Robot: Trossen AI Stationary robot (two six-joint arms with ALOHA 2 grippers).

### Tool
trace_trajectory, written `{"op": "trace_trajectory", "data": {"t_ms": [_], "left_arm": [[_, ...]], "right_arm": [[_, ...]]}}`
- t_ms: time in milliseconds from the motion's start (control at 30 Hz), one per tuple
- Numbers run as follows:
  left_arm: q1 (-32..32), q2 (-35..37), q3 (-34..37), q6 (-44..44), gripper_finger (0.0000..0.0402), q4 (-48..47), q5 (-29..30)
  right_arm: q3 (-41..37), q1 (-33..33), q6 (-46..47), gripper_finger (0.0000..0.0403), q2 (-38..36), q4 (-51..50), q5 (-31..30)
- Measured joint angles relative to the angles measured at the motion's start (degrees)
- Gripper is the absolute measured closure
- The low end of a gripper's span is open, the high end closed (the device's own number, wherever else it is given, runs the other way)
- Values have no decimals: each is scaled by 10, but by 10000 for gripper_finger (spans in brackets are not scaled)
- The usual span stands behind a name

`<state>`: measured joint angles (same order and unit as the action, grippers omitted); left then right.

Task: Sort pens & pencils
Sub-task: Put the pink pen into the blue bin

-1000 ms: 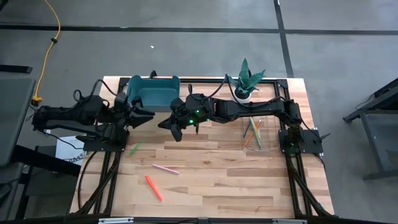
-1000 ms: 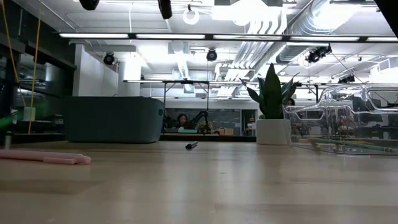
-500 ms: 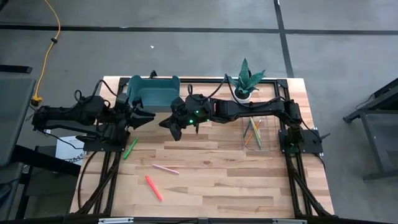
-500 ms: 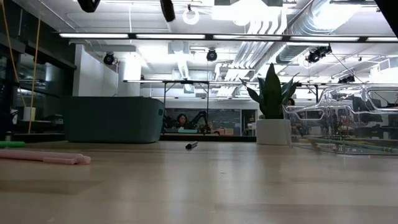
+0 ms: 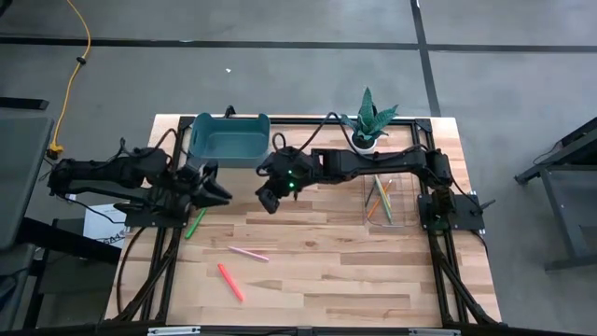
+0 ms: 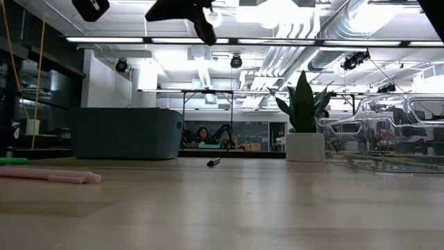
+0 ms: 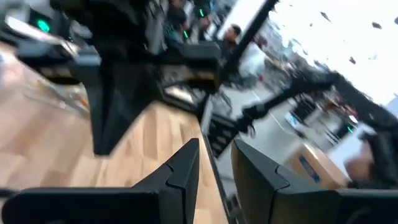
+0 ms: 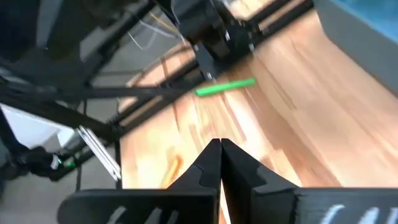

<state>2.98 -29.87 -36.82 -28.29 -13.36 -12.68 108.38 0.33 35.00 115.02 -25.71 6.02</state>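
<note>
I have the left gripper [image 5: 222, 195] hovering over the left side of the table [image 5: 308, 271], its fingers [image 7: 180, 171] parted with nothing between them. The green pen [image 5: 195, 222] lies flat on the wood just below and slightly in front of that gripper, near the left frame rail. The pink pen [image 5: 249, 253] lies farther out toward the front edge, and the red-orange pen [image 5: 230, 282] beyond it again, both well apart from either gripper.

My right gripper [image 5: 265, 202] hangs near the table's middle, just to the right of the left one, and its fingers are clenched tight with nothing gripped. In its wrist view the green pen shows ahead of the closed fingertips, untouched.

The teal bin [image 5: 229, 139] sits behind both grippers at the back edge. In the low view a small black pen [image 6: 213, 162] lies on the wood to the right of that bin. The pencils [image 5: 380, 199] rest together in the clear tray [image 5: 402, 198], far to the right gripper's right, under its arm. A potted plant [image 5: 367, 122] stands behind that tray.
</note>
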Motion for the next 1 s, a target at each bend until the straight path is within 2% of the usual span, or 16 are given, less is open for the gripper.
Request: {"op": "trace_trajectory", "data": {"t_ms": [300,467,667,833,1000], "left_arm": [[0,-8,0,76,318,-121,-56],[-1,-41,0,118,318,-143,-101],[-47,-93,0,161,318,-165,-103],[-114,-130,0,186,318,-196,-70],[-179,-156,0,191,318,-234,14]], "right_arm": [[-5,19,23,403,0,-64,-1],[-5,30,45,403,0,-79,-21],[-5,48,87,403,0,-107,-45],[-5,79,121,403,0,-128,-81],[-5,107,159,403,0,-141,-143]]}}
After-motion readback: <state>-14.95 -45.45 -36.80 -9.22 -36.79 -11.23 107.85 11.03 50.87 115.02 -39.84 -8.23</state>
